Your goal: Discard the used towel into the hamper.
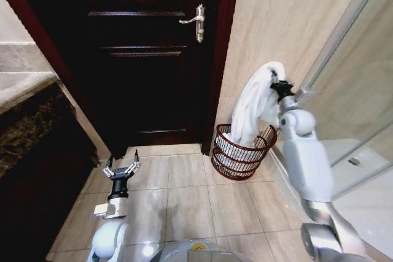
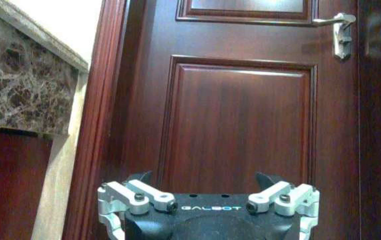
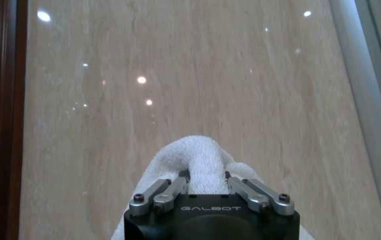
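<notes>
Right gripper pinches the white towel, its tail draping into the hamper by the wall. Release off-centre and the bulk could slump over the rim. Left gripper hangs spread, idle, low near the door.

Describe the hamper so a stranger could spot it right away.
Start at the dark wooden door, then look to the beige wall on its right. On the floor at that wall's foot stands the hamper, under the right claw, which holds a white towel trailing into it. It is a round, dark red openwork basket.
</notes>
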Motion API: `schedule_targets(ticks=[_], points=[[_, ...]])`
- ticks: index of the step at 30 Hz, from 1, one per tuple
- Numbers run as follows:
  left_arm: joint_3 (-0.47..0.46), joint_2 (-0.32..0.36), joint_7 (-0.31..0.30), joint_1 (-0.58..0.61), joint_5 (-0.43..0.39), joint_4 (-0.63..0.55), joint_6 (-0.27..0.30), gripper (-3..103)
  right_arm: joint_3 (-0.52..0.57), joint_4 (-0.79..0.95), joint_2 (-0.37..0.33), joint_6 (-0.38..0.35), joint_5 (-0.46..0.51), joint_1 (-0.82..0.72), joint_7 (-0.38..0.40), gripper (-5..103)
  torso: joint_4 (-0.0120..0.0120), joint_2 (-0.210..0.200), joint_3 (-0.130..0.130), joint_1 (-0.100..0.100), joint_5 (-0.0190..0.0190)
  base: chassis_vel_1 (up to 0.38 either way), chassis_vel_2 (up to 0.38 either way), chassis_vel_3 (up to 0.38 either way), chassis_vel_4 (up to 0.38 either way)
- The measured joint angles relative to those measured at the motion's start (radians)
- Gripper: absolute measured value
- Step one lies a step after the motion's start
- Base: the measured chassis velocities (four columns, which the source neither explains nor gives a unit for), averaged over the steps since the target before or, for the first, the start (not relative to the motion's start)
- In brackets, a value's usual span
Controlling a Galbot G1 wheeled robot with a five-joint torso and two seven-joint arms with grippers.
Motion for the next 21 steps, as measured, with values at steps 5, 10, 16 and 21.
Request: schedule_targets(ticks=[5, 10, 16, 21], points=[[0.003, 0.002, 0.000, 0.001, 0.001, -0.001, -0.001, 100, 0.000, -0.004, 0.017, 0.002, 0.015, -0.018, 0.008, 18, -0.0003, -0.009, -0.005, -0.004, 0.0001, 0.000, 0.000, 0.000, 0.000], [0.006, 0.006, 0.001, -0.003, 0.003, -0.002, -0.002, 100, -0.004, -0.025, 0.059, 0.021, 0.049, -0.042, 0.016, 18, -0.0001, -0.037, -0.025, -0.011, 0.0003, 0.000, 0.000, 0.000, 0.000], [0.008, 0.007, 0.001, -0.004, 0.003, -0.004, -0.002, 100, -0.002, -0.060, 0.092, 0.044, 0.068, -0.050, 0.014, 18, -0.0002, -0.064, -0.050, -0.012, 0.0000, 0.000, 0.000, 0.000, 0.000], [0.004, 0.008, 0.001, -0.004, 0.002, 0.000, -0.014, 100, 0.006, -0.104, 0.117, 0.086, 0.060, -0.065, 0.011, 18, -0.0001, -0.077, -0.063, -0.012, 0.0001, 0.000, 0.000, 0.000, 0.000]])
